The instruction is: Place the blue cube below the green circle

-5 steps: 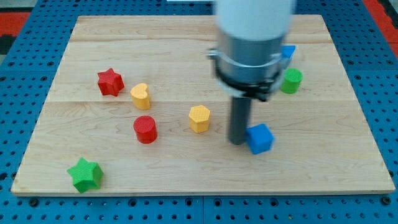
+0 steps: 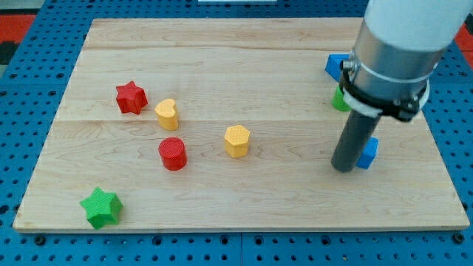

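Note:
The blue cube (image 2: 368, 153) lies at the view's right, mostly hidden behind my rod. My tip (image 2: 343, 168) rests on the board, touching the cube's left side. The green circle (image 2: 340, 100) is above the cube, largely covered by the arm's body; only its left edge shows.
A second blue block (image 2: 336, 66) sits above the green circle. A yellow hexagon (image 2: 237, 141) is in the middle. A red cylinder (image 2: 173, 154), a yellow heart (image 2: 166, 114) and a red star (image 2: 131, 97) lie at the left. A green star (image 2: 101, 207) is at the bottom left.
My tip has moved right and pushed the blue cube right and slightly up, to below the green circle. The arm now covers most of the green circle.

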### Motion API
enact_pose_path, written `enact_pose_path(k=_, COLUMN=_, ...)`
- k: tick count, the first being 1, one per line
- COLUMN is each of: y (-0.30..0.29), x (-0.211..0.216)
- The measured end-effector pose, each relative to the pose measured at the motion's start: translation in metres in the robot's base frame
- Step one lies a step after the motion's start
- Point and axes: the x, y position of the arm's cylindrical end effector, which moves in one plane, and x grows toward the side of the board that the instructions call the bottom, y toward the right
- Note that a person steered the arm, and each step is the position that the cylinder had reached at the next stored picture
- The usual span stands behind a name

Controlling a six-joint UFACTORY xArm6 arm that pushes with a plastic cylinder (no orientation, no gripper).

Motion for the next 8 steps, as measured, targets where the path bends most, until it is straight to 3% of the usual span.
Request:
enact_pose_path(k=1, y=0.03, x=-0.005)
enact_pose_path(k=2, y=0.07, x=0.026)
enact_pose_path(k=4, y=0.057, x=-0.043)
enact_pose_path(k=5, y=0.044, x=-0.042)
enact_pose_path(k=6, y=0.046, x=0.011)
enact_pose_path(k=8, y=-0.167, x=0.024)
